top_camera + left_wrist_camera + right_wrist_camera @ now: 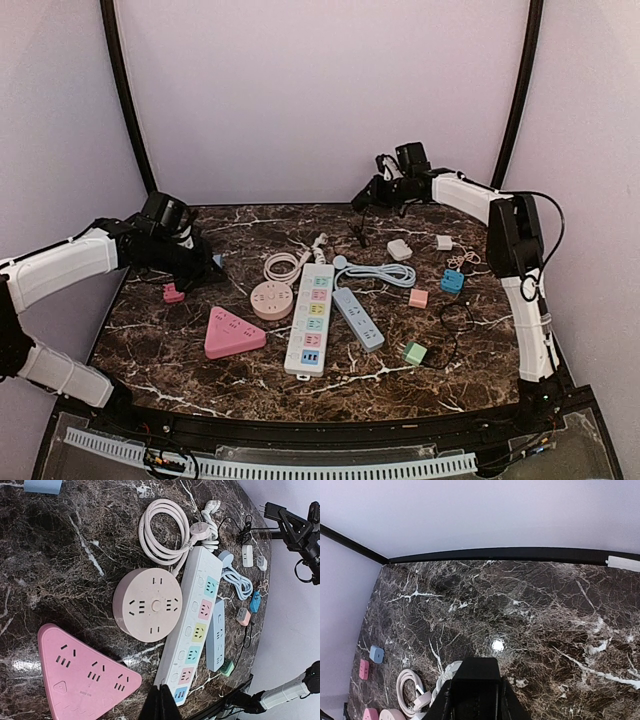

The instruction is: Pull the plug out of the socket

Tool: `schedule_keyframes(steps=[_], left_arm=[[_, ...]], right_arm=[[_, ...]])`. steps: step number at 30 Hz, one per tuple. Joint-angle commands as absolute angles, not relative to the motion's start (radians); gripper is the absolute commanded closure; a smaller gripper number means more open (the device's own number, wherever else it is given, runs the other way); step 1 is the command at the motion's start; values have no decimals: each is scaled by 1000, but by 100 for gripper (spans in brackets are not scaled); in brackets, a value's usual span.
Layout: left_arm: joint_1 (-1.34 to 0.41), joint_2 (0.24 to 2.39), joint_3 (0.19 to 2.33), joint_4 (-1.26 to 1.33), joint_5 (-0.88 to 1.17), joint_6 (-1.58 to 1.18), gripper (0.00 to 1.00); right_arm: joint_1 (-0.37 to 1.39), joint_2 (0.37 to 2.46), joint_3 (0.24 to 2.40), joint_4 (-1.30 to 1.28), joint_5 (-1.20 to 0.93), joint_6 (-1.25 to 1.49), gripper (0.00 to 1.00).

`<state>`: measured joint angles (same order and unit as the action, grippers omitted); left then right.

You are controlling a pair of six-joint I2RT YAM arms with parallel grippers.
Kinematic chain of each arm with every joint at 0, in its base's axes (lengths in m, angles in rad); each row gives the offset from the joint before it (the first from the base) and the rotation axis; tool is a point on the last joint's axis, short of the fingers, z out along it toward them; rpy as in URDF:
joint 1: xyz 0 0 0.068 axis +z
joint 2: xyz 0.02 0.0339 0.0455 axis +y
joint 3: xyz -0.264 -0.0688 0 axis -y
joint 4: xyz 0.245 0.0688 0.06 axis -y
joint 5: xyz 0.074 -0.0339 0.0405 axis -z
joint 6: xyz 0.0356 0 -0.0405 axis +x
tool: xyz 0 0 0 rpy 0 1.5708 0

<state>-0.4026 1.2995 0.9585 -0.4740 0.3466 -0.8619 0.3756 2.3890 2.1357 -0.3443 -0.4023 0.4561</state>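
My right gripper (363,198) hangs high over the back of the table, shut on a black plug (477,672). The black plug (272,511) shows bare prongs in the left wrist view and touches no socket. Below lie the white power strip (311,318) with coloured sockets, a blue strip (358,318), a round pink socket (272,299) and a pink triangular socket (233,333). My left gripper (207,264) hangs high at the table's left, shut on nothing. Its fingertips (161,702) are pressed together.
A coiled white cord (285,265) lies behind the strips. Small adapters are scattered at right: white (400,249), blue (452,281), pink (418,298), green (415,352). A loose black cable (455,320) lies near them. A small pink adapter (174,293) sits beside the left gripper.
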Motion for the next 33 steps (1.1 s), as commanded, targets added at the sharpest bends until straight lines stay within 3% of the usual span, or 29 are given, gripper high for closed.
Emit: schedule_keyframes(steps=[1,10,16,33], left_arm=[[-409,1274,930,-486,337,-874,99],[-420,1275,924,-462,333,-891,98],[-423,1273,918,-463,331,-894,98],[-430,1305,922,-429,340,-906,98]], right_arm=[[325,2451,2170,-283,-534,540,96],[276,2516,2099,-192,-626,640,92],[258,2532,2088,-207,-632,652,76],[244,2475,2087,-326,-557,601,56]])
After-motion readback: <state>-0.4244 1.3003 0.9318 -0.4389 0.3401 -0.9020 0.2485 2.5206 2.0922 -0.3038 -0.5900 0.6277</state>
